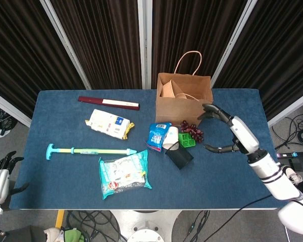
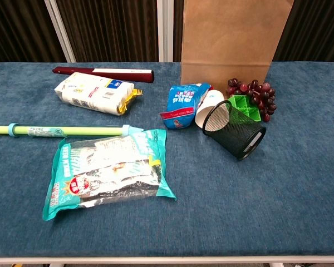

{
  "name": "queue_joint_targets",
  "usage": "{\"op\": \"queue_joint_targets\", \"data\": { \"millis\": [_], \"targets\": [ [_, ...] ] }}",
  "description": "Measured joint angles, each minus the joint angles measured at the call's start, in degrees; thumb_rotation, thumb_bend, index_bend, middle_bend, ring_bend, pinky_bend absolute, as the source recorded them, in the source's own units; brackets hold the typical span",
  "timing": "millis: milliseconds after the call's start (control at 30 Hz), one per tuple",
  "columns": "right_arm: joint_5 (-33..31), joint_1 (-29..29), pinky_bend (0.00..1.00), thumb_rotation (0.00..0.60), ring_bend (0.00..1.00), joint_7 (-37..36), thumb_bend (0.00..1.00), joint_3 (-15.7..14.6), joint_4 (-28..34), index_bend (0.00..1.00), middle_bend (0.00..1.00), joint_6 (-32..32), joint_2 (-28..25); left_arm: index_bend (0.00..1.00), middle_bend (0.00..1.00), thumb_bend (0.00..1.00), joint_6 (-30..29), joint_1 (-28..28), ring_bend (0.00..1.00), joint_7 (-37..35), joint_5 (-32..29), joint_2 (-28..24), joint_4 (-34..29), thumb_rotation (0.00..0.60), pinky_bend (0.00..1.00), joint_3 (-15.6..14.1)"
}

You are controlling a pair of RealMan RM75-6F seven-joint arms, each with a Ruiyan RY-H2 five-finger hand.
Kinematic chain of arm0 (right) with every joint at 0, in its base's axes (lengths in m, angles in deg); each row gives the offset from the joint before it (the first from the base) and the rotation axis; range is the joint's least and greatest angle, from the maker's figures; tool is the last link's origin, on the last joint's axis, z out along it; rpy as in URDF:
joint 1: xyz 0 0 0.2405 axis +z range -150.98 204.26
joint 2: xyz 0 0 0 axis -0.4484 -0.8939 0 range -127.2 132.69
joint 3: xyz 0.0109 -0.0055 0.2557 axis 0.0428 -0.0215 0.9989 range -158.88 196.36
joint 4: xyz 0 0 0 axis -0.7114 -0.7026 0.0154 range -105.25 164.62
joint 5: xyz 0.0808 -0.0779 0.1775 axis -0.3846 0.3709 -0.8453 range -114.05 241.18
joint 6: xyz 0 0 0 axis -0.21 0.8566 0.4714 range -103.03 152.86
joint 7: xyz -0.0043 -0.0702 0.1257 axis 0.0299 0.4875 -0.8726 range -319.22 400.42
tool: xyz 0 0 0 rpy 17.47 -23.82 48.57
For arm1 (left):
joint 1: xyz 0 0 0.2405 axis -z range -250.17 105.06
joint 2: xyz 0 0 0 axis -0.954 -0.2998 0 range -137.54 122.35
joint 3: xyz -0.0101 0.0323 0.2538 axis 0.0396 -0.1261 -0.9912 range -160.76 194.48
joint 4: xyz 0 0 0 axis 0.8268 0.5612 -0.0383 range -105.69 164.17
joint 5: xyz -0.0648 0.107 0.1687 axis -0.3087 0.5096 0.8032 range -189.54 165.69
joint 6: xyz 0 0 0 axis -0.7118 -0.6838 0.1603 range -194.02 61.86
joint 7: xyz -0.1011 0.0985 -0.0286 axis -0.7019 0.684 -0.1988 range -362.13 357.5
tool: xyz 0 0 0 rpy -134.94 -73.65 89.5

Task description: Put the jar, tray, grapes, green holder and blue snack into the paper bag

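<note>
Fingers of the right hand [image 1: 227,132] are spread wide and curved like a claw, thumb low and the rest arched above, holding nothing. The hand hangs over the blue table [image 1: 65,171] just to the right of the paper bag [image 1: 183,101], palm turned toward the bag, and the white forearm runs back from it to the table's near right corner. The chest view does not show this hand at all.

The paper bag stands upright at the far edge of the table, mouth open, one handle looping above it. Just in front of the bag lie the grapes [image 1: 193,132], touching the green holder [image 1: 187,140], which sits to the bag's near side. A black mesh cup [image 2: 236,130] lies on its side against the green holder, its open end facing the far left. A white jar [image 2: 207,109], as far as the view tells, lies tipped between the mesh cup and the blue snack [image 1: 157,135], which is in front of the bag's left corner.

The left hand [image 1: 0,174] shows only at the lower left edge of the head view, well apart from the bag and off the table; its dark fingers are parted and appear to hold nothing.
</note>
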Motion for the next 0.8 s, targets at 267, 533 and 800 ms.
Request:
{"op": "queue_joint_targets", "data": {
  "millis": [267,533,800],
  "targets": [
    [3.87,-2.02,0.40,0.600,0.26,3.79,0.17,-8.49,-3.30,0.34,0.40,-0.96,-3.86,0.32,0.24,0.10,-0.34,0.26,0.24,0.91,0.63,-0.18,-0.59,0.600,0.23,0.10],
    [-9.41,2.61,0.24,0.600,0.06,14.76,0.00,-9.35,-6.63,0.09,0.15,-17.50,0.69,0.32,0.24,0.10,-0.35,0.31,0.24,1.28,0.53,-0.37,-1.02,0.600,0.23,0.16],
    [-23.37,7.73,0.24,0.600,0.06,32.42,0.02,-7.85,-15.46,0.08,0.14,-22.62,14.47,0.32,0.24,0.10,0.01,0.30,0.24,0.96,0.15,-0.14,-0.61,0.600,0.23,0.16]
  ]
}}
